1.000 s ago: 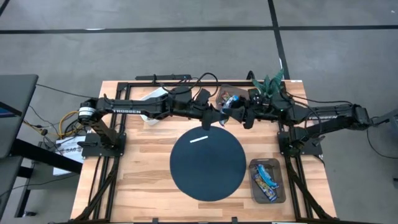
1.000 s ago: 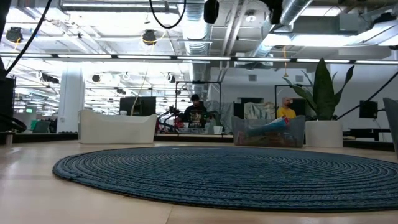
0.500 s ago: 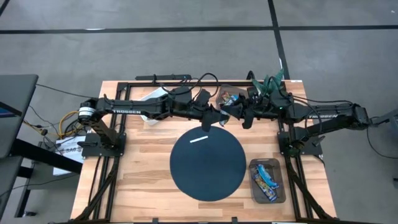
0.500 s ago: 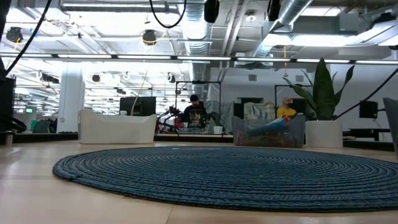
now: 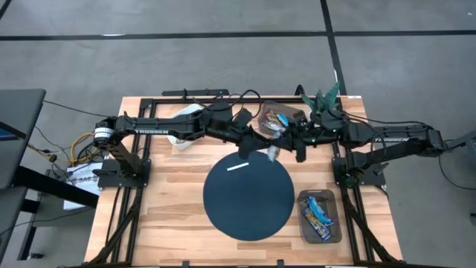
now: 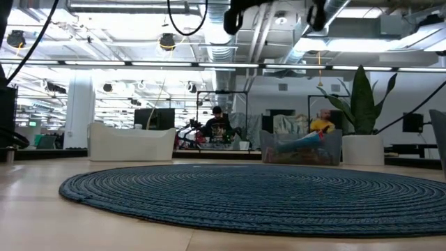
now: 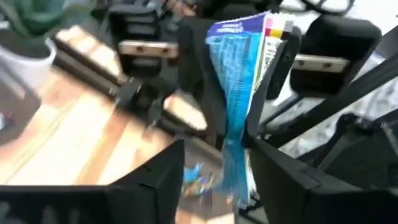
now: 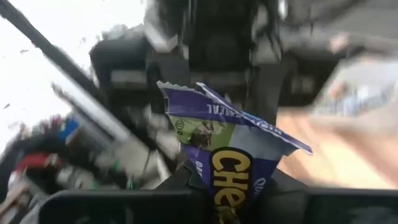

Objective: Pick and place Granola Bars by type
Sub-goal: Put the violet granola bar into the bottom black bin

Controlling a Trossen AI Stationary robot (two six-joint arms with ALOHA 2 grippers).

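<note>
Blue bar [image 7: 239,106] blurred, clamped in right gripper's [image 5: 274,149] jaws.

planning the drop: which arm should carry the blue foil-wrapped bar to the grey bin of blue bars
Right. The right gripper grips the blue foil-wrapped bar, and the grey rectangular bin of blue bars sits on its side.

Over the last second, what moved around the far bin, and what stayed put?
The right gripper, shut on a blue bar, drew back from the far bin toward the round mat. The left gripper barely moved. The near bin and the white strip stayed put.
</note>
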